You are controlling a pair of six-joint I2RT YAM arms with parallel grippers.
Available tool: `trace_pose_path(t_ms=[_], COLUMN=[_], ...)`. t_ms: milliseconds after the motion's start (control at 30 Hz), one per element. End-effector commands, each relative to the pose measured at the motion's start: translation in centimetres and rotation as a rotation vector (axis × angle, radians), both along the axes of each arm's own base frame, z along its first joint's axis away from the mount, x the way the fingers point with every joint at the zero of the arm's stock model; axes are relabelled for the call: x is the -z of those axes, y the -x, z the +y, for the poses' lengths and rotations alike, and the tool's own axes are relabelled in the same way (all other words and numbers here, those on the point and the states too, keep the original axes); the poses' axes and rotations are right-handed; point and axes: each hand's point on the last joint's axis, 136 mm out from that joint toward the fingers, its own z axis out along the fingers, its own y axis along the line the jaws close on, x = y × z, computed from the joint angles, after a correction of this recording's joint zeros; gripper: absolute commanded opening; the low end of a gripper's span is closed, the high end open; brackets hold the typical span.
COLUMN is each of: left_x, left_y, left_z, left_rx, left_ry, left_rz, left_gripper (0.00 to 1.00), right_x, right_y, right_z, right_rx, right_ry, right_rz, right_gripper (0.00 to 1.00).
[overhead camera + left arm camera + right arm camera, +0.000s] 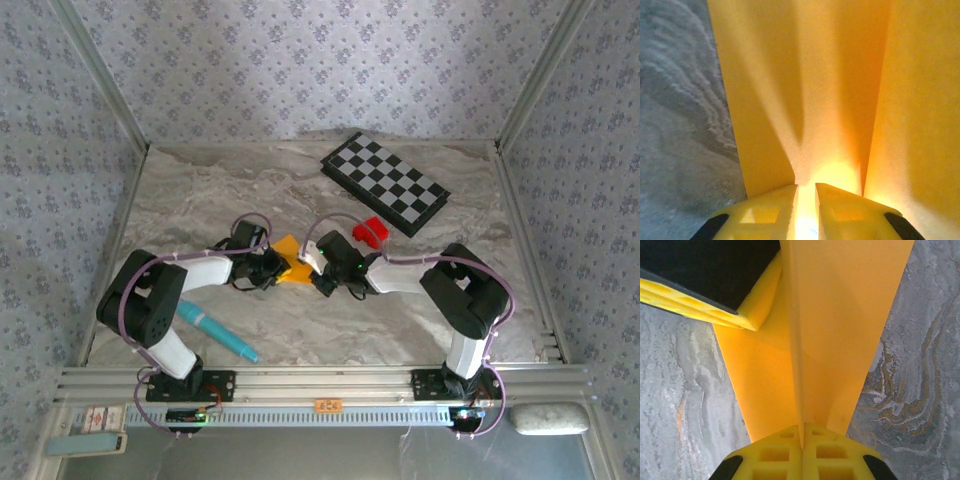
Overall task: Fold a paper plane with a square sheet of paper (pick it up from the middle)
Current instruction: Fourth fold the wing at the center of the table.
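- A thin orange-yellow paper sheet (288,250), already creased into a narrow tapering shape with a raised central ridge, is between the two arms over the middle of the grey marbled table (400,300).
- The right gripper (802,432) is clenched on the ridge of the sheet; no gap is seen between its yellow fingers, and the crease runs straight into them.
- The left gripper (806,192) is judged to be not yet pinching the opposite end. Its jaws stand almost together with only a thin slit, into which the fold leads. In the right wrist view, one of its fingers (700,307) is pressed against a flap.
- Tearing is the main risk: once both ends are pinched, any pull apart would be taken by the thin paper along the crease.
- A skewed fold could result if one arm is twisted relative to the other, since the ridge would be bent off its line.
- Too light a hold on the left could let the flap slide out, and the layers would then spring open.
- If the sheet is lowered unevenly, the point could be crumpled against the table.
- The small red block (370,232) lies just beside the right gripper; the black-and-white checkerboard (385,183) and the teal pen (215,330) lie well apart from the sheet, so snagging on these is judged unlikely.
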Motion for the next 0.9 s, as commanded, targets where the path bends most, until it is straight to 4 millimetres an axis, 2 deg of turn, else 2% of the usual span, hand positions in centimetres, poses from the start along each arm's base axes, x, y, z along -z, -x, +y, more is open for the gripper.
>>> trace_pose_path(t_ms=[0, 500, 867], left_x=[-0.3, -1.2, -2.0], left_y=[0.1, 0.0, -0.3], left_z=[1.3, 1.3, 0.3], left_rx=[-0.011, 0.003, 0.02], left_ry=[-0.06, -0.051, 0.008], left_rz=[-0.002, -0.034, -0.076], left_gripper=[0.18, 0.2, 0.2], right_x=[0.7, 1.5, 2.0], right_y=[0.5, 0.5, 0.5], right_z=[-0.1, 0.0, 0.1], right_rx=[0.02, 0.072, 0.096], right_ry=[-0.017, -0.083, -0.077], right_rz=[0.103, 0.278, 0.343], right_gripper=[0.05, 0.06, 0.06])
